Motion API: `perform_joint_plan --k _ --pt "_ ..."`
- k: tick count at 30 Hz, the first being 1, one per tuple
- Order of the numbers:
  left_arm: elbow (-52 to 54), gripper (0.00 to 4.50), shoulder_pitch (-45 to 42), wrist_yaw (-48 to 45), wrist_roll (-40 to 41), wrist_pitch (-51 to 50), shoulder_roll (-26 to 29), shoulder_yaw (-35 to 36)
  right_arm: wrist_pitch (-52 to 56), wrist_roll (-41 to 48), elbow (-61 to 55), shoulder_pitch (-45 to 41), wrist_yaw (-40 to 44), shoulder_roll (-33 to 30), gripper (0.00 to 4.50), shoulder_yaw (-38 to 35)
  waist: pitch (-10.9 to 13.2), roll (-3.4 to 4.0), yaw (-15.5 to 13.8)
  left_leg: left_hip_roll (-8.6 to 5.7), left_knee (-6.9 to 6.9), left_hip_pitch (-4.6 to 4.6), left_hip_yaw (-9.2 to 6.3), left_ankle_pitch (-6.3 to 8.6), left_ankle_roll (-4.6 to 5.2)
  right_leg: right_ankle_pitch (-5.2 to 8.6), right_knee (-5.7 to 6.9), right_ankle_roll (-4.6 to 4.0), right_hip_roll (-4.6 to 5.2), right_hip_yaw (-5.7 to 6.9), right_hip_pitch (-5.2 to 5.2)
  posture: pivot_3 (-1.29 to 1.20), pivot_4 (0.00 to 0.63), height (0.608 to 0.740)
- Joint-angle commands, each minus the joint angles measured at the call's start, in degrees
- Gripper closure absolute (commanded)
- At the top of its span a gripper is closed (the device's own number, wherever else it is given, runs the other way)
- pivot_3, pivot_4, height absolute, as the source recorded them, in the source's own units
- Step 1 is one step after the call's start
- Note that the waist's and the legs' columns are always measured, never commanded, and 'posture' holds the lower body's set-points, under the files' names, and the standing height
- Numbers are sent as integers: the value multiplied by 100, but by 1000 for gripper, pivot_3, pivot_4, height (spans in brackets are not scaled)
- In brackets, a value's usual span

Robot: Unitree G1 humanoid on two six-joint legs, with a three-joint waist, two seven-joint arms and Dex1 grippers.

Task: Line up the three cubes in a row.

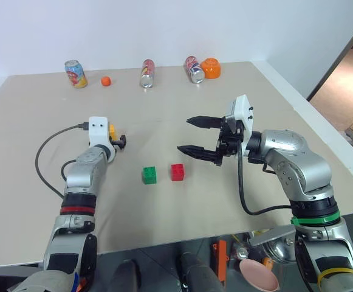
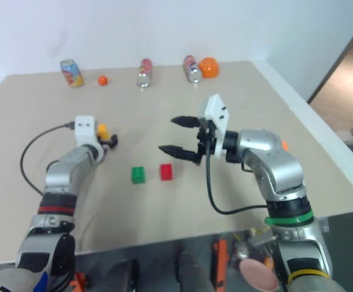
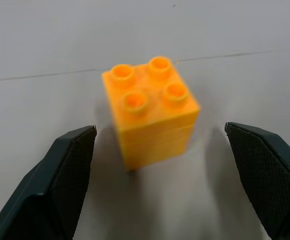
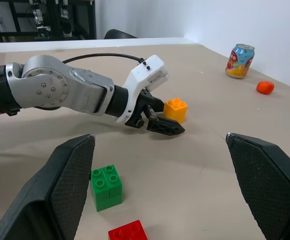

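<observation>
Beige table (image 1: 164,201) w/ cans (image 1: 147,73), white wall (image 1: 164,24).

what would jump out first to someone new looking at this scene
Probably the yellow cube, sitting on the table between the open fingers of the left gripper, not yet gripped. Next, the green cube and red cube side by side mid-table, with the open right gripper hovering beside them.
</observation>
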State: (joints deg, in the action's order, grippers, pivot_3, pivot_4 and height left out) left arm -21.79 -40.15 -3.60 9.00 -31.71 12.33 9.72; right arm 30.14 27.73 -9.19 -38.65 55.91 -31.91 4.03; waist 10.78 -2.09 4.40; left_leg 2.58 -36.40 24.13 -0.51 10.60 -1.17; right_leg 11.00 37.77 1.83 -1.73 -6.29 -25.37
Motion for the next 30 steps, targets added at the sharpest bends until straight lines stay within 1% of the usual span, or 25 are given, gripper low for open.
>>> perform_joint_plan --k 1,9,11,12,14,17,18,19,22,26,29,30 --pt "198 230 -171 75 4 -23 -56 -10 -94 -1 -137 -81 -19 -29 147 -103 0 0 2 0 0 0 0 0 0 0 0 0 0 0 0 0 150 740" --pt "205 230 -245 256 3 -113 -130 79 -106 -34 -127 -80 -4 -44 147 -109 0 -1 1 -2 1 0 -1 0 -1 0 0 0 0 -1 0 0 150 740" --pt "134 774 -276 322 1 -83 -124 124 -114 -56 -112 -87 0 -41 147 -104 0 0 2 -2 1 0 -2 0 -1 0 0 0 -1 -1 0 0 150 740" --pt "113 939 -285 343 3 -66 -123 139 -121 -71 -97 -92 1 -40 147 -99 0 0 2 -1 1 -1 -2 0 -1 0 0 0 -1 -1 0 0 150 740" --pt "99 1735 -293 364 -3 -50 -115 137 -130 -89 -77 -100 9 -37 147 -99 0 -1 2 -1 1 -1 -2 0 -1 0 0 0 -1 -1 0 0 150 740" --pt "93 2775 -301 364 -14 -51 -97 144 -146 -102 -49 -109 24 -38 147 -102 0 -1 -1 -2 1 0 -1 0 -1 0 0 1 0 -1 0 0 150 740" --pt "85 3074 -304 362 -24 -33 -78 152 -154 -106 -33 -114 31 -42 147 -101 0 -1 -1 -2 1 0 -2 0 -1 0 0 1 0 -1 0 0 150 740" --pt "76 3214 -305 358 -44 -6 -56 152 -164 -112 -18 -118 38 -46 147 -98 0 -1 0 -2 1 0 -2 0 -1 0 0 1 0 -1 0 0 150 740" --pt "27 3214 -328 362 -55 15 2 186 -184 -118 20 -136 60 -49 147 -91 0 -1 2 -2 1 0 -2 0 -1 0 0 0 -1 -1 0 0 150 740" --pt "-102 3214 -404 175 -120 238 212 110 -203 -120 66 -172 105 -65 147 -76 1 -1 2 -2 1 0 -2 -1 -1 0 0 1 -1 -1 0 0 150 740" --pt "-332 3214 -534 -100 -154 676 416 74 -201 -122 69 -185 137 -85 147 -68 1 -1 -1 -2 1 0 -2 0 -1 0 0 0 0 -1 -1 0 150 740" --pt "-445 3214 -594 -401 -182 1072 549 6 -179 -112 48 -183 157 -105 147 -70 1 -1 -2 -2 1 0 -2 0 -2 0 0 0 0 -1 0 0 150 740"
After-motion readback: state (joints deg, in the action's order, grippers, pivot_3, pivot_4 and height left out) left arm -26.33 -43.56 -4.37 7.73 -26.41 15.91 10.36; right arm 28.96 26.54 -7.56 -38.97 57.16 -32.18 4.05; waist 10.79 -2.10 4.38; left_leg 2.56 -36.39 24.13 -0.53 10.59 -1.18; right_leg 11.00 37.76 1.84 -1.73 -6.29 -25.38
